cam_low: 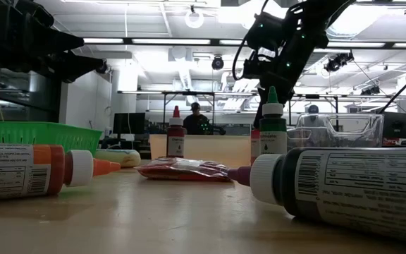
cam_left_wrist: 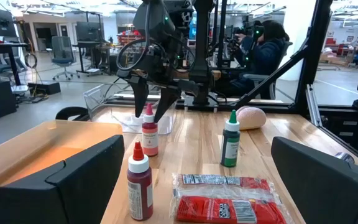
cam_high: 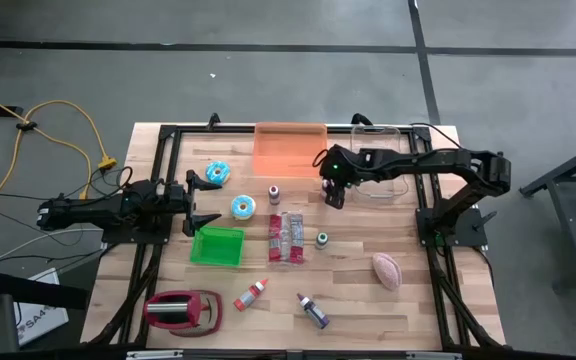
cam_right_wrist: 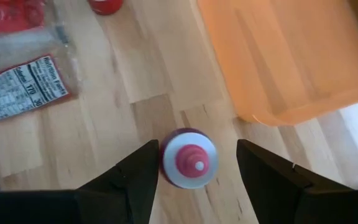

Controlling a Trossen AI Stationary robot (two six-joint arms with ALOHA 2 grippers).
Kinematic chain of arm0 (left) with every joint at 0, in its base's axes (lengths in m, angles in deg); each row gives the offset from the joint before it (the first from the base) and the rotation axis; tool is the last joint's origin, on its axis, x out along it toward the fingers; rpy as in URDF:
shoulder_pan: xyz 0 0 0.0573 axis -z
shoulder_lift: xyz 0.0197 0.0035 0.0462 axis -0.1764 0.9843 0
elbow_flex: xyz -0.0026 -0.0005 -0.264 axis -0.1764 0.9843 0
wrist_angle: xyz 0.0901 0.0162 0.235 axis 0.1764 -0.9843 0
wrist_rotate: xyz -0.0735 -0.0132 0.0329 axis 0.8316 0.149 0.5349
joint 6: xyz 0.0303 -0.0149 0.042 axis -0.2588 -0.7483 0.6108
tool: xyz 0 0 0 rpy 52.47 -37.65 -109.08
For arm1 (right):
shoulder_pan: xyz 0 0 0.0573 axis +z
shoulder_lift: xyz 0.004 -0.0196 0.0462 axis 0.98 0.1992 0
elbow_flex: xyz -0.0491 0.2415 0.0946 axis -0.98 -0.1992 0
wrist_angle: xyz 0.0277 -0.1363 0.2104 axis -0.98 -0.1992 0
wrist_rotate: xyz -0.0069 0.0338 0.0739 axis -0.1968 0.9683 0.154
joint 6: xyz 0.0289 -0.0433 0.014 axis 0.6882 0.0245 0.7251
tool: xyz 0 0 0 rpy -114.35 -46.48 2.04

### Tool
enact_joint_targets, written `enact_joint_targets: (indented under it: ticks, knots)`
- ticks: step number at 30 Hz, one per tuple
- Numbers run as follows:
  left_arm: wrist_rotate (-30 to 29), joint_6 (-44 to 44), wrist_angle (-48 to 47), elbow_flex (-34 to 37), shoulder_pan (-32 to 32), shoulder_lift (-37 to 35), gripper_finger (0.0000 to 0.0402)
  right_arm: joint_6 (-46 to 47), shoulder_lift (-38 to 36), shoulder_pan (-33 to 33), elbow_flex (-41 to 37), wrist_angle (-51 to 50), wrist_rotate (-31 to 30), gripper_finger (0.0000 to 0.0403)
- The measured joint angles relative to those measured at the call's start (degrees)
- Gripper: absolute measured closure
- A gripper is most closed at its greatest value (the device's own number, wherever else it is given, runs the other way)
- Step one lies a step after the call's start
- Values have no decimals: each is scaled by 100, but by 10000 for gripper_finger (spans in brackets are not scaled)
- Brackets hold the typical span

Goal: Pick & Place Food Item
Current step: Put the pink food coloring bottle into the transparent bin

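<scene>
A small pink bottle with a red cap [cam_right_wrist: 189, 159] stands upright on the wooden table, near the orange bin [cam_high: 290, 150]. My right gripper [cam_right_wrist: 197, 148] hangs over it, slanting down, open, one finger on each side of the cap [cam_left_wrist: 148, 112] without touching it. From above, the gripper [cam_high: 334, 192] hides the bottle. A red snack packet [cam_high: 286, 238], two blue doughnuts [cam_high: 217, 172] [cam_high: 242, 207] and a pinkish loaf [cam_high: 387, 270] lie on the table. My left gripper [cam_high: 204, 200] waits open and level at the table's left.
A clear tub [cam_high: 378, 165] stands right of the orange bin and a green basket [cam_high: 217, 245] is at the left. A dark red bottle [cam_high: 274, 193] and a green one [cam_high: 322, 239] stand upright. Two bottles [cam_high: 252, 294] [cam_high: 313, 311] and a red object [cam_high: 183, 310] lie near the front.
</scene>
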State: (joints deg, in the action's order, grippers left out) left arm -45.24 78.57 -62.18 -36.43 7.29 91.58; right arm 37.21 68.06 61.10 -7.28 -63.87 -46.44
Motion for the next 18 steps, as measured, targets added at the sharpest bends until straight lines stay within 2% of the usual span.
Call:
enact_joint_targets:
  ticks: [5, 18]
  knots:
    - [0, 0, 0, 2, 0, 0, 3, -6, 0, 0, 0, -36, -75, 210]
    - [0, 0, 0, -1, 0, 0, 3, -13, 0, 2, 0, -61, -60, 290]
